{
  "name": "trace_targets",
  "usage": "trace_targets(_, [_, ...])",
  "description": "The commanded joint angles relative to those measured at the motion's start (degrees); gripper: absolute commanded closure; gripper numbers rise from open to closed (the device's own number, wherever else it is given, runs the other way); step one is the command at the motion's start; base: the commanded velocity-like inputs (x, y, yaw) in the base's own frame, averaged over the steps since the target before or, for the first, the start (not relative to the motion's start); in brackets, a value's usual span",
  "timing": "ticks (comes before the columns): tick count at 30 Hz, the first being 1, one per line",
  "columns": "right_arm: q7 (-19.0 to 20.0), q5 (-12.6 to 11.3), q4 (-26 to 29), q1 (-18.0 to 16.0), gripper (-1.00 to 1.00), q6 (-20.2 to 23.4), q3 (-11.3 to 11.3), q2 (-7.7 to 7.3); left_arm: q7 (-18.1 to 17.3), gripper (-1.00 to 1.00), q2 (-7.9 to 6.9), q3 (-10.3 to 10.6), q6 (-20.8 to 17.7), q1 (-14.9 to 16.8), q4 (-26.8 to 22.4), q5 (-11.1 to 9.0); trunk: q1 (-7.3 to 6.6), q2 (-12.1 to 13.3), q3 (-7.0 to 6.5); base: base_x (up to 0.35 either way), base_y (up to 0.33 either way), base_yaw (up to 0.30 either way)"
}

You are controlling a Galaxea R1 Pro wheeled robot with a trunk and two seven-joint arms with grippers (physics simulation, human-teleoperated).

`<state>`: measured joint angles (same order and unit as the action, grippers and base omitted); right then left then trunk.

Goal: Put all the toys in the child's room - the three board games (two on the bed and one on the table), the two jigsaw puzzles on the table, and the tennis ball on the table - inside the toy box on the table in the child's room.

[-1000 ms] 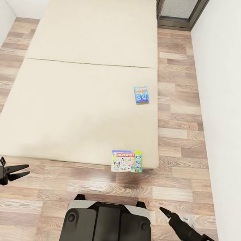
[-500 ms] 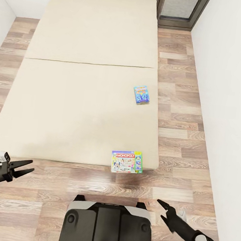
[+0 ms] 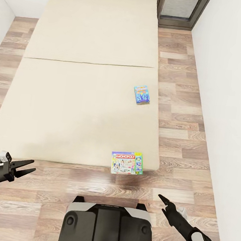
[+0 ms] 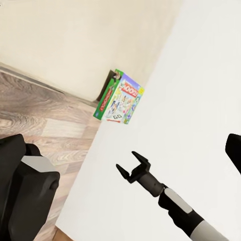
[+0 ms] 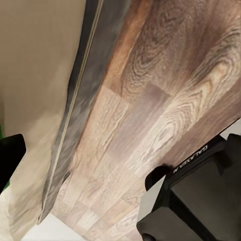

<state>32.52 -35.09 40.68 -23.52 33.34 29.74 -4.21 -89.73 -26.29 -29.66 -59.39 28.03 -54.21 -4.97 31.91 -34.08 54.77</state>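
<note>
Monopoly board game (image 3: 127, 161) is lying crosswise at the bed (image 3: 82, 93) edge — ahead-left of the nearer right gripper (image 3: 165, 203), spread open like the left gripper (image 3: 26, 165).

The wood-plank floor (image 3: 178, 142) runs in brown and grey boards (grain plainly drawn) from the white wall (image 3: 229, 92) on its right across to a second white wall (image 3: 3, 12) at its far left. At the floor's far end, touching the right-hand wall, stands a tall grey-framed window (image 3: 181, 9). In the right wrist view the same floor (image 5: 165, 100) shows close up, its knots and swirls large.
</note>
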Motion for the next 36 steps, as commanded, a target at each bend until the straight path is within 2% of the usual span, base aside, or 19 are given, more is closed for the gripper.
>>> trace_targets(1, [0.1, -0.2, 0.0, 0.0, -1.00, 0.2, 0.2, 0.03, -0.3, -1.00, 0.00, 0.0, -0.6, 0.0, 0.0, 0.1, 0.24, -0.5, 0.22, 0.000, 0.000, 0.000])
trace_targets(11, [1.8, -0.2, 0.0, -0.1, -1.00, -0.8, 0.2, -0.01, -0.3, -1.00, 0.07, -0.1, -0.6, 0.0, 0.1, 0.1, 2.44, -4.5, 2.02, 0.000, 0.000, 0.000])
trace_targets(21, [6.5, 0.1, 0.0, -0.1, -1.00, -1.0, -0.1, 0.07, -0.3, -1.00, 0.10, -0.1, -0.6, 0.0, 0.1, 0.1, 4.63, -8.5, 3.81, 0.000, 0.000, 0.000])
trace_targets(30, [8.0, 0.4, -0.1, -0.1, -1.00, -1.1, -0.3, -0.38, -0.3, -1.00, 0.10, -0.1, -0.6, 0.0, 0.1, 0.0, 6.61, -12.1, 5.43, 0.000, 0.000, 0.000])
trace_targets(36, [10.9, 0.6, 0.0, -0.1, -1.00, -1.1, -0.4, -0.26, -0.3, -1.00, 0.10, -0.2, -0.6, 0.0, 0.1, 0.0, 7.93, -14.5, 6.51, 0.000, 0.000, 0.000])
